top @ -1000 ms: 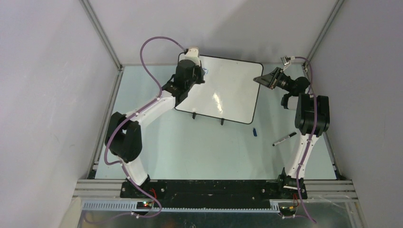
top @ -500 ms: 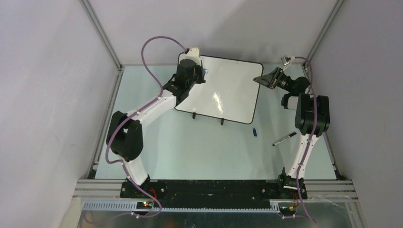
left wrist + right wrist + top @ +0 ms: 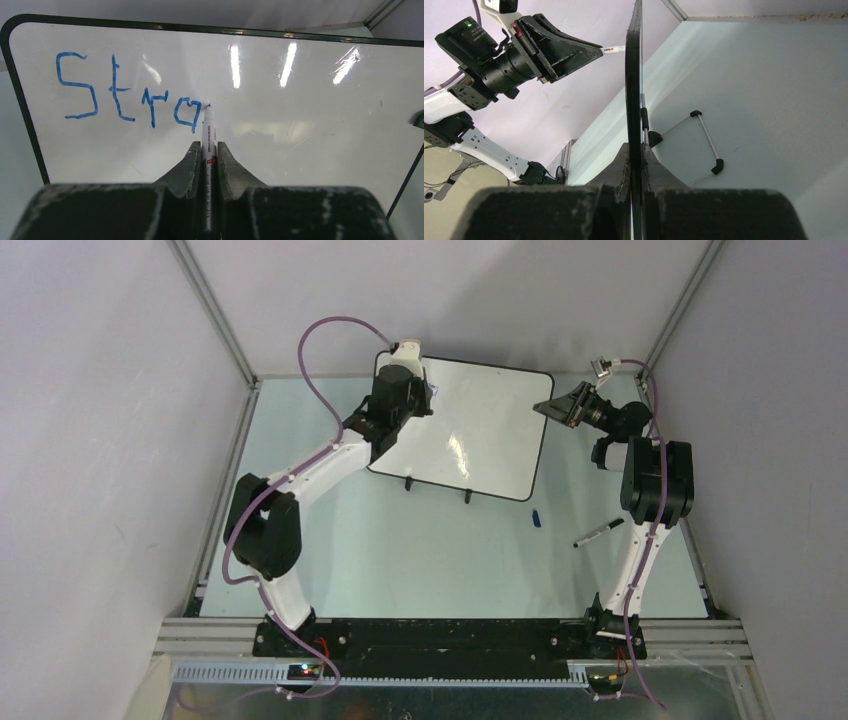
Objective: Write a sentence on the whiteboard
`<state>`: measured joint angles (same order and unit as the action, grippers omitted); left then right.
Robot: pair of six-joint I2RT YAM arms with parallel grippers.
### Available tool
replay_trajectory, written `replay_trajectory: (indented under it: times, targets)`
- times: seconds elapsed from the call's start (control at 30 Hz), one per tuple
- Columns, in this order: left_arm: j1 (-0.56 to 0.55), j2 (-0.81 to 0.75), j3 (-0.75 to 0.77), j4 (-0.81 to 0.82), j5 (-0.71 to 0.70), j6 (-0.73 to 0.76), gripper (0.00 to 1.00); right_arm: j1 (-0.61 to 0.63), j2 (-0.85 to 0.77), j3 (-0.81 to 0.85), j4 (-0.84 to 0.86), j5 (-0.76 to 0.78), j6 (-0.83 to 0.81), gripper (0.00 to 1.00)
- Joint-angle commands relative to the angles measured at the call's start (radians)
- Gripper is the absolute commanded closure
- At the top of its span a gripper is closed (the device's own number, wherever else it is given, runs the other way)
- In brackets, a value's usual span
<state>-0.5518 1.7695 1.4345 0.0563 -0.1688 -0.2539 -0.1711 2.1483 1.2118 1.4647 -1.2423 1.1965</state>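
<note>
We see our left gripper (image 3: 209,150) squeezing a marker (image 3: 208,127). Its tip touches the whiteboard (image 3: 310,115) right after the blue letters (image 3: 116,90) "Stra". The board stands far back on the table (image 3: 400,560). Our right gripper (image 3: 634,157) pinches its right edge.

Bright, even light — 3 glare streaks on the whiteboard (image 3: 310,135); sharp.

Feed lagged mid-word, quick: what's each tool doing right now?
Left tool: closed on the marker, tip at the whiteboard.
Right tool: closed on the whiteboard's edge.
</note>
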Motion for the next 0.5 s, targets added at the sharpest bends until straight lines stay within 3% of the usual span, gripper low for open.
replay_trajectory:
  times: [0.0, 0.47]
  targets:
    - [-0.011, 0.008, 0.042, 0.009, 0.015, -0.001, 1.0, -0.008, -0.076, 0.008, 0.042, 0.001, 0.03, 1.0]
    - [-0.02, 0.015, 0.051, 0.017, 0.032, -0.002, 1.0, -0.009, -0.076, 0.008, 0.042, 0.001, 0.03, 1.0]
